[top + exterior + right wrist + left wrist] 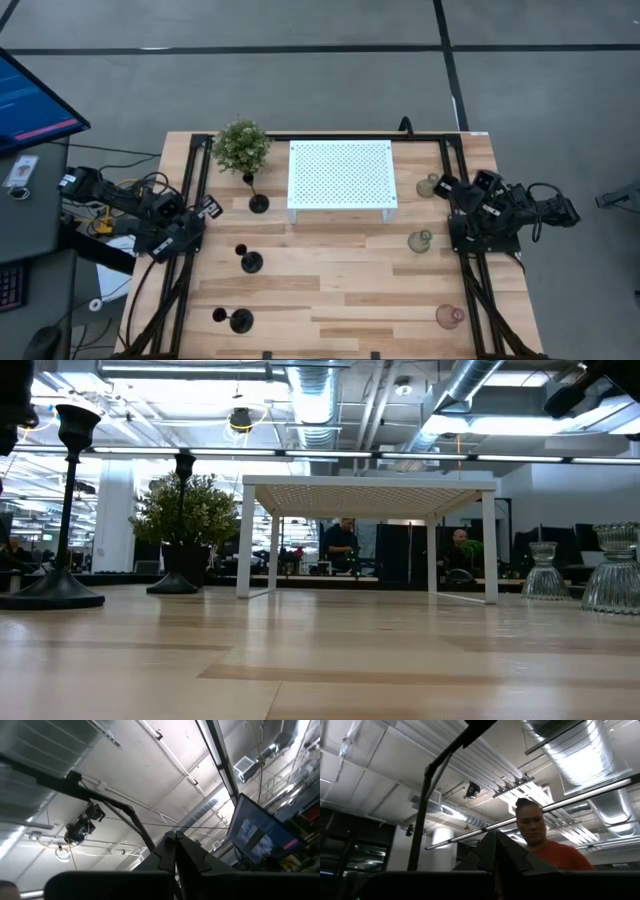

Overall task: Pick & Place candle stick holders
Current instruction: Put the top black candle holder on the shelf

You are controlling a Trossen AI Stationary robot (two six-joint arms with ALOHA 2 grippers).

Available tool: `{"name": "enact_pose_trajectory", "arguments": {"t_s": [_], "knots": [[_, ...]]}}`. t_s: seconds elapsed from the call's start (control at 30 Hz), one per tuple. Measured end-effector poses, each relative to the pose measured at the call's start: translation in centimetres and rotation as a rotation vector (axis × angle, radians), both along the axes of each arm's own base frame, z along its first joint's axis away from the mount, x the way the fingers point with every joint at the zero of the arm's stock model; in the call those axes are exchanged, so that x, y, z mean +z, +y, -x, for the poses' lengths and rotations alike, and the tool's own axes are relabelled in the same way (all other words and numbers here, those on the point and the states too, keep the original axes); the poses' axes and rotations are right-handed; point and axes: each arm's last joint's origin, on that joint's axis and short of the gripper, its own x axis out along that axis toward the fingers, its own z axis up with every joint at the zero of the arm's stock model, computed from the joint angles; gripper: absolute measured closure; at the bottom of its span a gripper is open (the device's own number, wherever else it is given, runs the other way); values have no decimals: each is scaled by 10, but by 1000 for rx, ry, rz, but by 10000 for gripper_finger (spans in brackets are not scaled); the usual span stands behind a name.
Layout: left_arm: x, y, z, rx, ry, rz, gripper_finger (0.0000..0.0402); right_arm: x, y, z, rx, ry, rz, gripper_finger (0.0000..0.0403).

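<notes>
Table (330, 290): three black candle stick holders (252, 262) stood along the left side; two pale green holders (420, 240) and one pink holder (449, 316) stood along the right. White perforated stand (341, 175) at rear centre, plant (241, 146) beside it. Left gripper (208, 208) and right gripper (447, 187) were parked at the edges, fingers pressed together, holding nothing. No legible writing.

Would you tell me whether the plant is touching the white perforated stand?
Apart. The high view shows bare tabletop between the plant and the white stand.
</notes>
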Motion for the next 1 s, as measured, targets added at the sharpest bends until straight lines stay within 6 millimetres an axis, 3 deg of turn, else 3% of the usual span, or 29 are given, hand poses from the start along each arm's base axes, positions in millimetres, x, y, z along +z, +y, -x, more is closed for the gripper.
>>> {"name": "enact_pose_trajectory", "arguments": {"t_s": [0.47, 0.67, 1.0], "knots": [[2, 7, -3, 210, 49, 189, 394, 0, -1, 0, 14, 4, -40, 403], [7, 11, -5, 292, 68, 301, 394, 0, -1, 0, -60, 12, 21, 403], [30, 13, -6, 319, 14, 391, 394, 0, -1, 0, -74, 6, 14, 403]]}}
